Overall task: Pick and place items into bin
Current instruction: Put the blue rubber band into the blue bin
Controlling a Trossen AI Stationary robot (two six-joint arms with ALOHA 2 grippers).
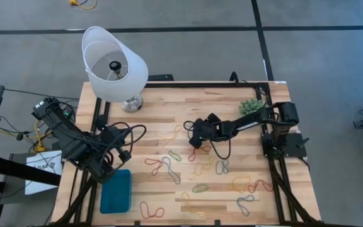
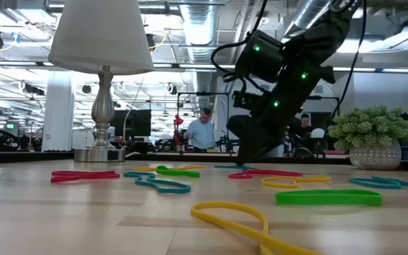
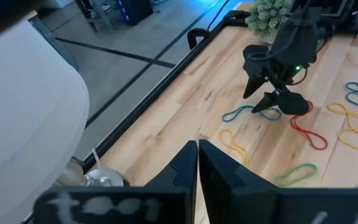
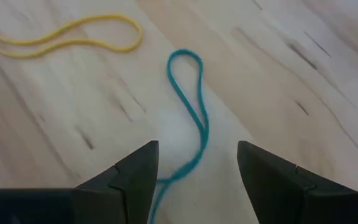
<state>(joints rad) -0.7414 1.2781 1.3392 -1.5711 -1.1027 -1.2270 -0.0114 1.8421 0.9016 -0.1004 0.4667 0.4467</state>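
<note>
Several rubber-band loops in red, yellow, green, orange and teal lie flat across the wooden table (image 1: 169, 208), among them a red one (image 1: 151, 210) and a green one (image 2: 328, 197). The teal tray-like bin (image 1: 116, 191) sits at the near left. My right gripper (image 1: 194, 133) is open and low over the table's middle. Its fingers stand on either side of a teal band (image 4: 191, 106), which also shows in the left wrist view (image 3: 252, 112). My left gripper (image 3: 197, 152) is shut and waits above the table's left side (image 1: 121, 135), beyond the bin.
A white-shaded lamp (image 1: 114, 63) stands at the far left on a silver base (image 2: 99, 152). A spiky green potted plant (image 1: 251, 106) sits at the far right by the right arm's base. People (image 2: 202, 131) show in the room beyond the far edge.
</note>
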